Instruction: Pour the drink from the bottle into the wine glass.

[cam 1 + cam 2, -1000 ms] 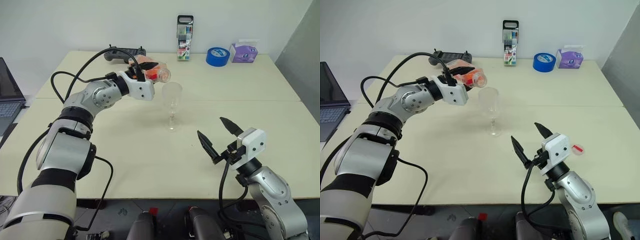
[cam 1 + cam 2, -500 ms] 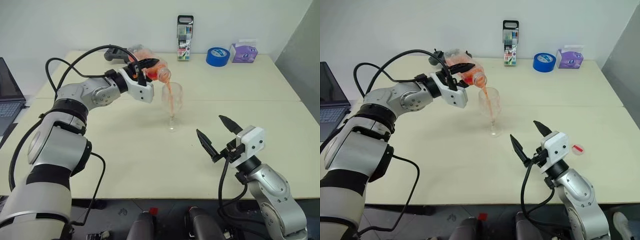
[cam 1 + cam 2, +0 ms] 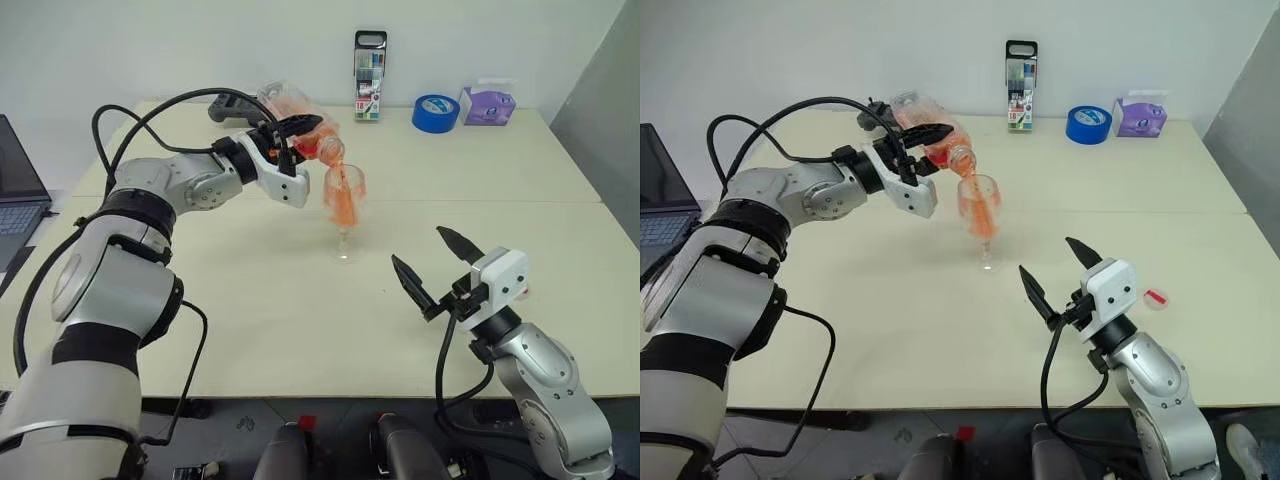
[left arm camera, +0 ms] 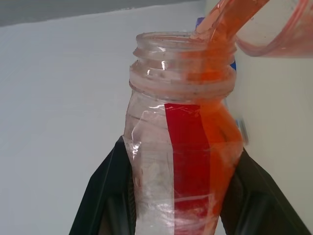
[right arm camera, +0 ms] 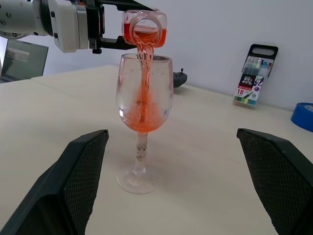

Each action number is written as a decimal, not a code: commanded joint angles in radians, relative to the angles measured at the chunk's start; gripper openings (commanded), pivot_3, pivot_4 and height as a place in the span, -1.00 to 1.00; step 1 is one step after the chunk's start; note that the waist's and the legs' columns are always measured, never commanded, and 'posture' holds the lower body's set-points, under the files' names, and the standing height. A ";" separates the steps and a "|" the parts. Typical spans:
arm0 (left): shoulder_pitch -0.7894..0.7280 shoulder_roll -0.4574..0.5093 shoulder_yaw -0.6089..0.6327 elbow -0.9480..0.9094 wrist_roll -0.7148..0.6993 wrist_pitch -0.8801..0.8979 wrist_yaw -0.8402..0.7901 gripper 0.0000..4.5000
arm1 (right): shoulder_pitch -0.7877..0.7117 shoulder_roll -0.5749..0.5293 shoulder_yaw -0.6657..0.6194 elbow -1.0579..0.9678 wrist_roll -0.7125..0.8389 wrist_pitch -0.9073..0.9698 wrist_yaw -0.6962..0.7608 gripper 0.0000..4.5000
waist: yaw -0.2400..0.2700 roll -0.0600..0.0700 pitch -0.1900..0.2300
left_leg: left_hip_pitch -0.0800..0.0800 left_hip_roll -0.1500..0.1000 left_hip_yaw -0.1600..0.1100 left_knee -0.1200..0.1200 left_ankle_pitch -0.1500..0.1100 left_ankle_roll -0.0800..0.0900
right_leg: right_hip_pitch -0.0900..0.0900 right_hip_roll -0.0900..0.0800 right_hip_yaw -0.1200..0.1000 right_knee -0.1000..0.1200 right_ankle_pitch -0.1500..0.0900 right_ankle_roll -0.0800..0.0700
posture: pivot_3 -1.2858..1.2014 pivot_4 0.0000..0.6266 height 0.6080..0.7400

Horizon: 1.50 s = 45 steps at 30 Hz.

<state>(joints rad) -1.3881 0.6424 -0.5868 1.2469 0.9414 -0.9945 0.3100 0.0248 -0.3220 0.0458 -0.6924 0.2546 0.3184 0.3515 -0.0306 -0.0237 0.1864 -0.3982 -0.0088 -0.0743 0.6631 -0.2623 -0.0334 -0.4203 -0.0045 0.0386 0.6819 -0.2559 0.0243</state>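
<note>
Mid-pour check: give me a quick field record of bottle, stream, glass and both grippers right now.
bottle: tipped, uncapped mouth over the glass rim
held by: left gripper, shut on the bottle
drink: orange stream falling into the bowl, pooling at the bottom
wine glass: upright on the table, partly filled
right gripper: open, empty, apart from the glass
spill: none visible

Table (image 3: 520, 190) bearing wine glass (image 3: 343, 208), tape (image 3: 435, 112)

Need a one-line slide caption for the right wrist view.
Left claw tips the bottle, pouring the orange drink into the wine glass; the right claw waits open.
</note>
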 commanded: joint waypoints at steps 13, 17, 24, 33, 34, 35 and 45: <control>-0.051 0.024 -0.018 -0.003 0.010 0.009 0.066 -0.25 | -0.033 -0.014 0.012 -0.008 -0.001 -0.006 0.007 1.00 | 0.000 0.000 0.000 | 0.000 0.000 0.000 0.000 0.000 0.000 | 0.000 0.000 0.000 0.000 0.000 0.000 | 0.03 -0.52 1.00; -0.046 0.022 -0.011 0.001 -0.001 0.008 0.058 -0.25 | -0.047 -0.015 0.008 -0.010 0.009 0.007 0.009 1.00 | 0.000 0.000 0.000 | 0.000 0.000 0.000 0.000 0.000 0.000 | 0.000 0.000 0.000 0.000 0.000 0.000 | 0.03 -0.52 1.00; -0.010 0.000 0.115 0.040 -0.193 -0.016 -0.110 -0.25 | -0.118 -0.013 -0.005 -0.018 0.036 0.049 0.008 1.00 | 0.000 0.000 0.000 | 0.000 0.000 0.000 0.001 0.000 0.000 | 0.000 0.000 0.000 0.001 0.000 0.000 | 0.03 -0.52 1.00; 0.129 -0.079 0.498 0.010 -0.789 0.100 -0.792 -0.25 | -0.371 -0.043 -0.056 -0.071 0.202 0.313 -0.022 1.00 | -0.003 0.000 0.000 | 0.000 0.000 0.001 0.002 0.000 0.000 | 0.000 0.000 0.000 0.003 0.001 -0.001 | 0.03 -0.52 1.00; 0.150 -0.084 0.549 -0.001 -0.854 0.163 -0.851 -0.25 | -0.427 -0.047 -0.062 -0.068 0.228 0.369 -0.032 1.00 | -0.004 0.000 0.000 | 0.000 0.001 0.001 0.002 0.000 0.000 | -0.001 0.000 0.000 0.004 0.001 -0.001 | 0.03 -0.52 1.00; 0.165 -0.089 0.581 -0.013 -0.895 0.208 -0.890 -0.25 | -0.462 -0.053 -0.072 -0.067 0.250 0.408 -0.038 1.00 | -0.005 0.000 0.000 | 0.000 0.001 0.000 0.003 0.000 0.000 | -0.001 0.000 0.000 0.004 0.001 -0.001 | 0.03 -0.52 1.00; 0.419 -0.088 0.828 -0.252 -1.147 0.755 -0.854 -0.25 | -0.906 -0.021 0.023 0.160 0.295 0.764 -0.128 1.00 | -0.019 0.000 -0.001 | 0.001 0.002 -0.005 0.003 0.000 0.000 | -0.002 -0.001 -0.001 0.009 0.001 -0.001 | 0.03 -0.52 1.00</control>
<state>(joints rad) -0.9815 0.5429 0.2238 1.0891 -0.1873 -0.2835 -0.5704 -0.8385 -0.3472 0.0500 -0.5455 0.5591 1.0538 0.2326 -0.0496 -0.0236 0.1856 -0.3981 -0.0074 -0.0794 0.6662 -0.2622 -0.0334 -0.4232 -0.0067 0.0380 0.6916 -0.2553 0.0232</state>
